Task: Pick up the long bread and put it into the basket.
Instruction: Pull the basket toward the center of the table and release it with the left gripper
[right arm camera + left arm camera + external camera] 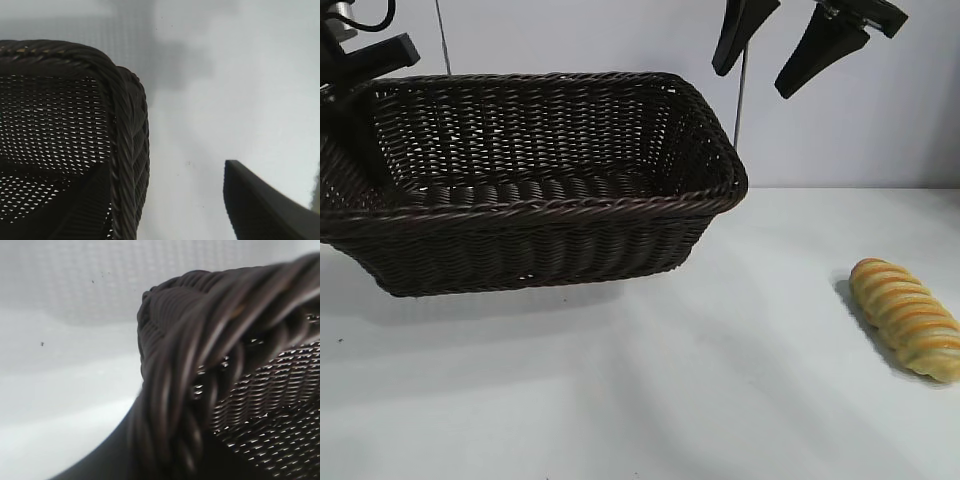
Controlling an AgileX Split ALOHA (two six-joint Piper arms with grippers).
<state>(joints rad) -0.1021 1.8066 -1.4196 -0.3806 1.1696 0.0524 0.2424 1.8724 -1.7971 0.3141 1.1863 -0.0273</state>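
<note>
The long bread, golden-yellow with orange-brown stripes, lies on the white table at the right, apart from everything. The dark brown wicker basket is at the left. My left gripper is at the basket's left end, shut on its braided rim, which fills the left wrist view. My right gripper hangs open and empty high above the basket's right end, up and to the left of the bread. In the right wrist view two dark fingers show, one over the basket and one over the table.
The white table stretches in front of the basket and between basket and bread. A pale wall stands behind. The bread lies close to the exterior view's right edge.
</note>
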